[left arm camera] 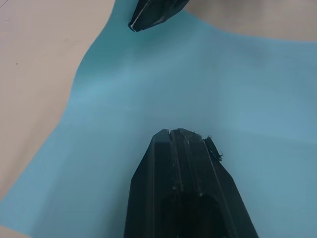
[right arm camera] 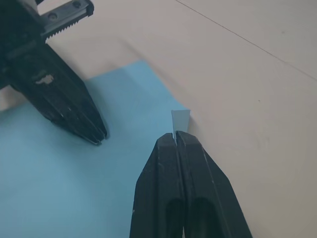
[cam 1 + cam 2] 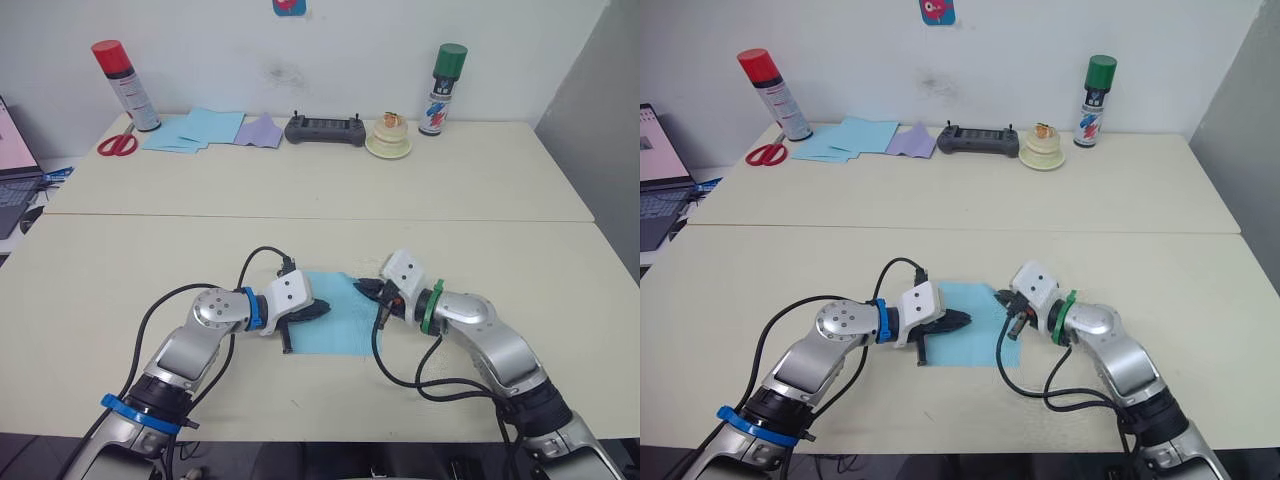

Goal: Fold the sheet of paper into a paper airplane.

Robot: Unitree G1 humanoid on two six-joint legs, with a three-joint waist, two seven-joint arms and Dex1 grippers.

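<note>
The sheet of paper [image 3: 338, 328] is light blue and lies flat on the near table between my two grippers. My left gripper [image 3: 325, 310] is shut, its black tip resting on the middle of the sheet [image 1: 237, 89]. From the other side, my right gripper [image 3: 362, 288] is shut on the sheet's far right corner. In the right wrist view a small tab of that corner [image 2: 181, 119] sticks out past the right gripper [image 2: 175, 135]. The two tips are a short gap apart, and the left gripper [image 2: 94, 134] also shows there.
Along the far table edge stand a red-capped spray can [image 3: 125, 85], red scissors [image 3: 118, 143], a pile of blue sheets [image 3: 195, 130], a lavender sheet [image 3: 262, 130], a black controller [image 3: 325, 130], a cream dish [image 3: 388, 140] and a green-capped can [image 3: 443, 88]. A laptop [image 3: 12, 175] sits at far left.
</note>
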